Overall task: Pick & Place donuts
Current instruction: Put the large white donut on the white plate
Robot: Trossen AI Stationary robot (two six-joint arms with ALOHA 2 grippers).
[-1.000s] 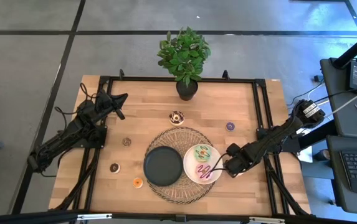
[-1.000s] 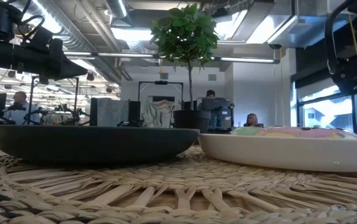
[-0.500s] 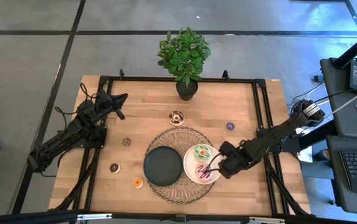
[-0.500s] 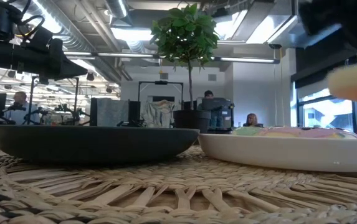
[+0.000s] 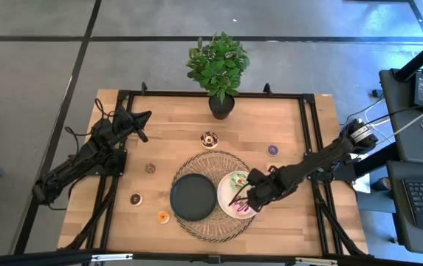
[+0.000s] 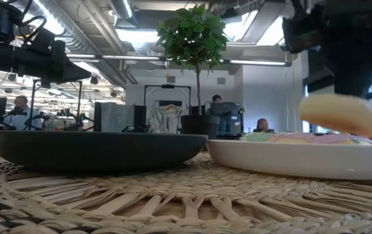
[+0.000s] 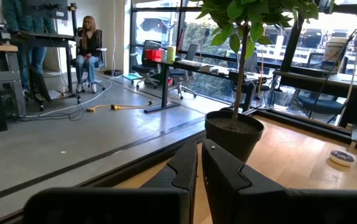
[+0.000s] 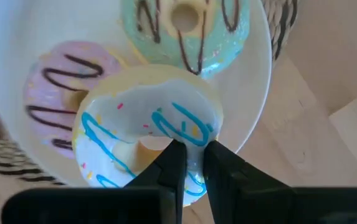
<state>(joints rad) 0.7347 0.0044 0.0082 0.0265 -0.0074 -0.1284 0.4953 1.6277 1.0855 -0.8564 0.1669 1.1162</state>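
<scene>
My right gripper hangs over the white plate and is shut on a white-iced donut with blue squiggles. In the low view that donut floats tilted just above the plate. On the plate lie a green donut and a pink donut. My left gripper is shut and waits at the table's far left. Loose donuts rest flat on the wood: chocolate, purple, two brown, orange. My right gripper pinches the white-iced donut's ring on the side nearest the wrist. One finger stands at the hole's edge and the other outside the rim. The fingers come from above, slanting in from the table's right. The donut is lifted clear and tilted.
A black plate sits beside the white one on a round woven mat. A potted plant stands at the far edge. Bare wood lies on both sides of the mat. People sit in the room beyond the table.
My right gripper has moved toward the table's left, from beside the white plate's right rim to over the plate, carrying the white-iced donut. In the low view the donut has come into sight and dropped lower toward the plate.
</scene>
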